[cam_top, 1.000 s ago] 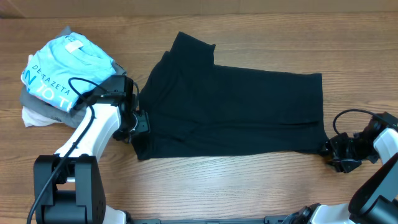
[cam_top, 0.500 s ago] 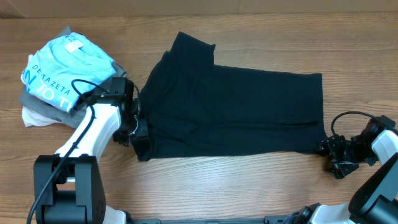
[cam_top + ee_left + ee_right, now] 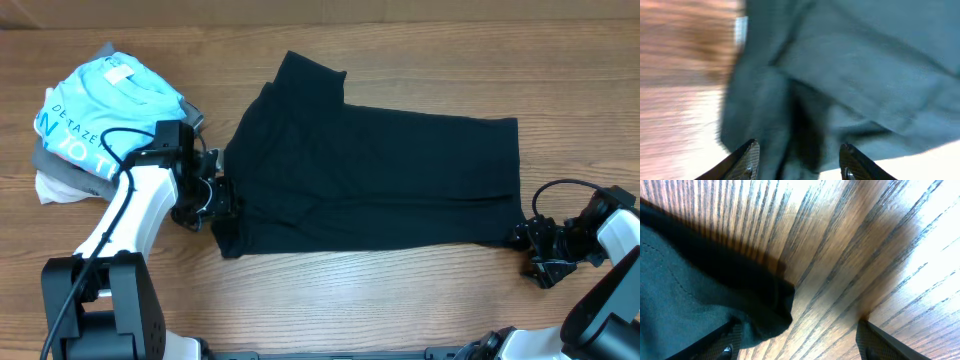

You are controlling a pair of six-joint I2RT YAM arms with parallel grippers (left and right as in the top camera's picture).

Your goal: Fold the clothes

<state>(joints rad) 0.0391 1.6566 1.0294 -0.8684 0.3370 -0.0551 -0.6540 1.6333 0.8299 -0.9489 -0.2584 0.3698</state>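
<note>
The black T-shirt looks thin and limp to us (it will sag); we'd pinch both corners at the bench's near edge. The left gripper and right gripper gape wide there, holding nothing.

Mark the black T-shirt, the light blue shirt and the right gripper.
black T-shirt (image 3: 380,180), overhead, middle of its body.
light blue shirt (image 3: 110,105), overhead, its folded top face.
right gripper (image 3: 801,342), right wrist view, midway between fingertips.

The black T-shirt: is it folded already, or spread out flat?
Mostly spread. The black T-shirt lies flat and wide on the table, one sleeve sticking out; no compact fold shows.
</note>
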